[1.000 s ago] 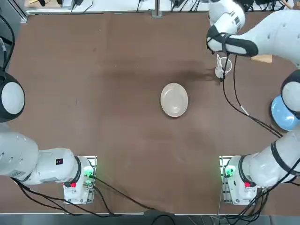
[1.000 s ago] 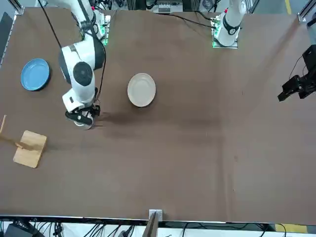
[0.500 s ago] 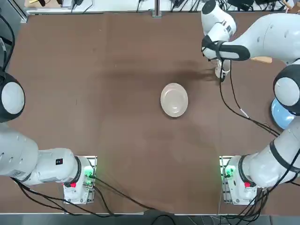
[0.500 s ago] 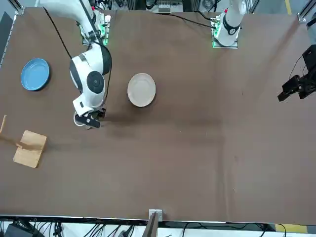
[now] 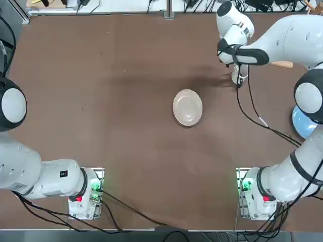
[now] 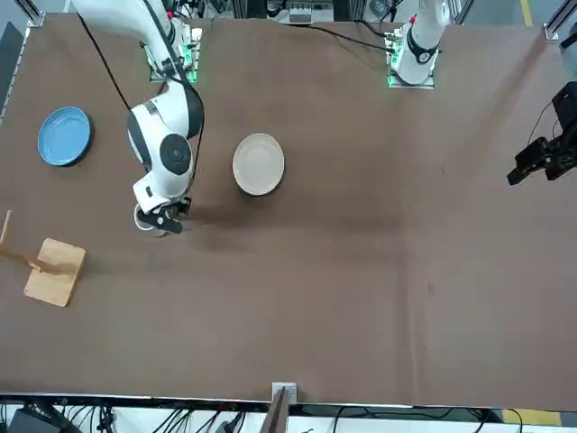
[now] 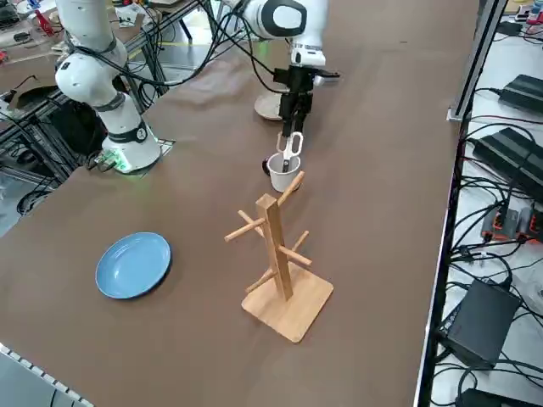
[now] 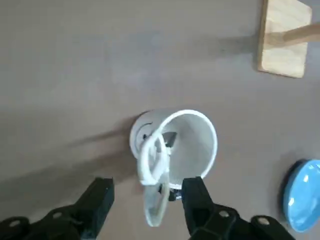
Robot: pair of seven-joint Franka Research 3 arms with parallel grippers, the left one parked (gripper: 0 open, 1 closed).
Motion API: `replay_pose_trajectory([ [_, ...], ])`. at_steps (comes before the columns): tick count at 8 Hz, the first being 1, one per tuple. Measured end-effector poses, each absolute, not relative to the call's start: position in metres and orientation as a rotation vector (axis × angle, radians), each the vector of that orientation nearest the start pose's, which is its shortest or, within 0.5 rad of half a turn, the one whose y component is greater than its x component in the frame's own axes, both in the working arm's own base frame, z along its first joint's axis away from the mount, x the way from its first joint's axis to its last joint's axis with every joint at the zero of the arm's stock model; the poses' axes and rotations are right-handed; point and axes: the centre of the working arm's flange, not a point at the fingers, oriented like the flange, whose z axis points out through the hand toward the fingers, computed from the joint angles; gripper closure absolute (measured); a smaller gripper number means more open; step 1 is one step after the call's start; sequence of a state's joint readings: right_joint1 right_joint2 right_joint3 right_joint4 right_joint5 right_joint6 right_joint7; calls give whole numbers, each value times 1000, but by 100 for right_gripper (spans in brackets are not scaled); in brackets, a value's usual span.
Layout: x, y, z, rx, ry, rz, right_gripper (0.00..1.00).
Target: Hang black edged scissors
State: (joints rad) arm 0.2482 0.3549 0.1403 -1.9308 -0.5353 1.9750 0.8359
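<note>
We saw the scissors (image 8: 154, 172) standing handles-up in the white mug (image 8: 192, 145), our right gripper (image 8: 148, 187) spread wide around the handles, unheld. Closing off-centre could have pinched one loop or tipped the mug before reaching the wooden rack (image 7: 278, 254).

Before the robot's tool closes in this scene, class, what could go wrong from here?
The scissors with looped white handles stand loosely in the round white mug; a nudge from the open right tool might tip both.

The two handle loops are splayed, so closing might catch only one and let the scissors swing or slip.

Further on, the wooden peg stand has pegs pointing several ways; a carried pair could snag on one.
</note>
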Motion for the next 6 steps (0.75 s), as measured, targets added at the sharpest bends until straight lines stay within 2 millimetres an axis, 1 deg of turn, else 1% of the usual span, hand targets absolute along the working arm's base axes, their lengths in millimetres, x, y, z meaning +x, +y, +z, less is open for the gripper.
replay_pose_trajectory([
  [1, 556, 187, 289, 2618, -212, -25, 19],
  [3, 555, 185, 288, 2603, -213, -40, 29],
  [4, 555, 184, 288, 2602, -214, -42, 38],
  [6, 555, 184, 287, 2600, -214, -45, 52],
])
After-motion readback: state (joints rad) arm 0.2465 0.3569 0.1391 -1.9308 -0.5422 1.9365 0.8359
